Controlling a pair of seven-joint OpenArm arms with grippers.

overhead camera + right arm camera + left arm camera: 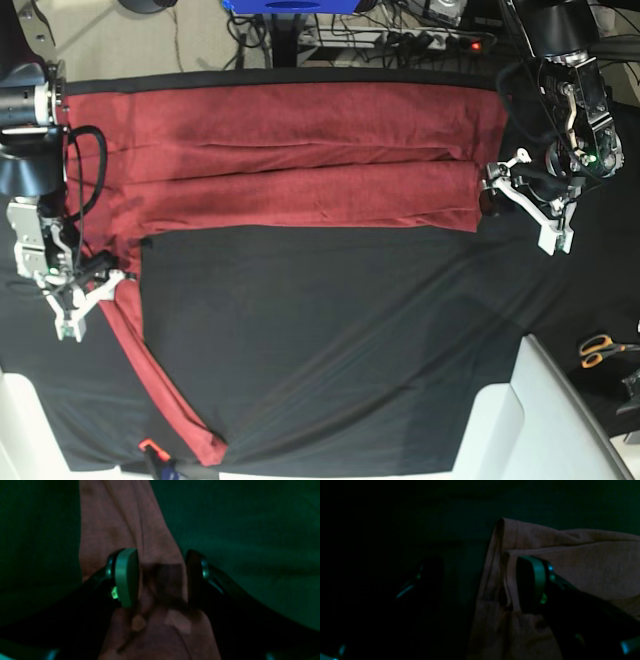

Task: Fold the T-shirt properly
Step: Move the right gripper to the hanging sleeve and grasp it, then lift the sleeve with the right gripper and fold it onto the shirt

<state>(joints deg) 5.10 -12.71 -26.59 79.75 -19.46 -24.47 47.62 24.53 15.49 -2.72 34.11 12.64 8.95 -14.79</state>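
Observation:
The brick-red T-shirt (300,160) lies spread across the far half of the table, folded into long bands. One sleeve (150,370) runs down the left side toward the front edge. My left gripper (512,212) is at the shirt's right edge. In the left wrist view it (480,582) stands open, with one finger (532,582) on the fabric (582,562) and the other off it. My right gripper (88,300) is at the top of the sleeve. In the right wrist view it (161,578) is open, its fingers on either side of a strip of sleeve (120,525).
A black cloth (330,330) covers the table under the shirt. Scissors (600,348) with orange handles lie at the right edge. White panels stand at the front right (520,420) and front left (30,430) corners. Cables and a power strip (420,40) lie behind the table.

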